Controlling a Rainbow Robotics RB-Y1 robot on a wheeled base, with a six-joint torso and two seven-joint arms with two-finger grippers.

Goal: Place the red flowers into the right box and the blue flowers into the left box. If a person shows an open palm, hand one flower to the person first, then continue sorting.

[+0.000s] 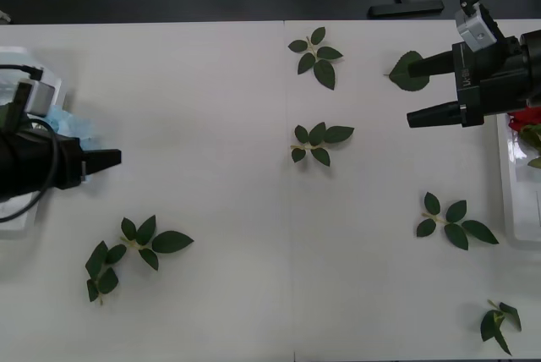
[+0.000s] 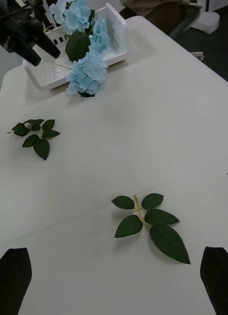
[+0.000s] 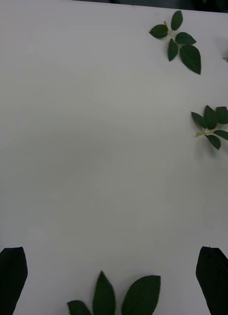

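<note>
Both pincers sit empty with jaws wide, right gripper [image 1: 418,90] beside the right box [image 1: 510,178], left gripper [image 1: 110,159] by the left box [image 2: 112,30] where your blue flowers [image 2: 87,69] lie, so you look done.

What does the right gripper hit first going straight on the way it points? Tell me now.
Likely the leaf sprig at mid-table, just ahead of the open right gripper, if it runs low enough; its height is unclear. Beyond lie the blue flowers in the left box.
</note>
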